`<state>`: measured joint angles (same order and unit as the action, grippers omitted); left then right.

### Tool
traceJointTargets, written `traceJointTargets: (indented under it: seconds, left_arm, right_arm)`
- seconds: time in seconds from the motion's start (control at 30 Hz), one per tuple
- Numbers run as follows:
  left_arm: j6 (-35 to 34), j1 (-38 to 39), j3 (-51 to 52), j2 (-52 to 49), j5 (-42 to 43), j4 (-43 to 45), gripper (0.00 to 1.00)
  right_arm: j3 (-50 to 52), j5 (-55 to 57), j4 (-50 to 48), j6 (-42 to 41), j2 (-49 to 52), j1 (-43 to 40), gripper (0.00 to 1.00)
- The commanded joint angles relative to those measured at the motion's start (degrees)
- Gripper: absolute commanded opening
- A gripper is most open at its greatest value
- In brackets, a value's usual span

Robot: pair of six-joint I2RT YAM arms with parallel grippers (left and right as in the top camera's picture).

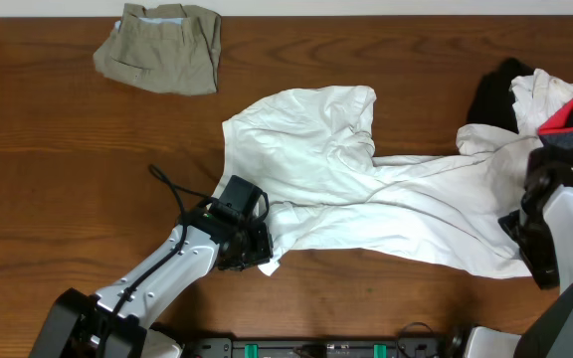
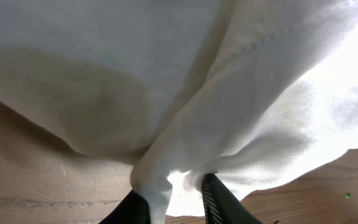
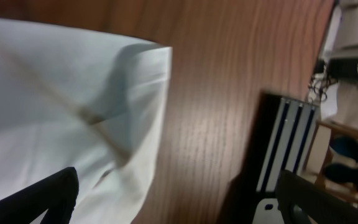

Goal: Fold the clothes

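Dark brown wooden table (image 1: pixel 48 149), grain running side to side, seen from above and from both wrists.

Item one: large white fabric garment (image 1: pixel 336 169), crumpled and spread across the middle of the table, one long part trailing toward the right edge. Its lower left corner lies at the left pincer (image 1: pixel 252 249).

Item two: left pincer, low on the near left side. The wrist view shows its two dark fingers (image 2: pixel 213 199) drawn close with a bunched fold of the white garment lying loose between them, creases running out from that spot.

Item three: right pincer (image 3: pixel 178 177), at the far right, over the trailing end of the white garment. Fingers spread wide; nothing between them; the cloth edge lies below one finger, a striped grey-and-black object below the other.

Item four: folded khaki cloth piece (image 1: pixel 162 45), at the far left, well apart from both pincers.

Item five: heap of black, white and red cloth pieces (image 1: pixel 540 94), at the far right, touching the white garment's end.
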<state>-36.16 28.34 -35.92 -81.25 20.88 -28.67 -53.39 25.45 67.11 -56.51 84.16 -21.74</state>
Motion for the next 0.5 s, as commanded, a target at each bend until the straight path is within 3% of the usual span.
traceJointTargets:
  seconds: [0.0, 0.47]
  left_arm:
    - [-0.1, 0.1, 0.5, -0.5, 0.1, -0.4, 0.27]
    - [0.0, 0.1, 0.5, -0.5, 0.0, -0.8, 0.27]
  right_arm:
    - [2.5, 0.5, -1.7, -0.1, -0.6, -3.7, 0.99]
    - [6.6, -8.1, -12.7, 6.9, -0.6, -15.1, 0.99]
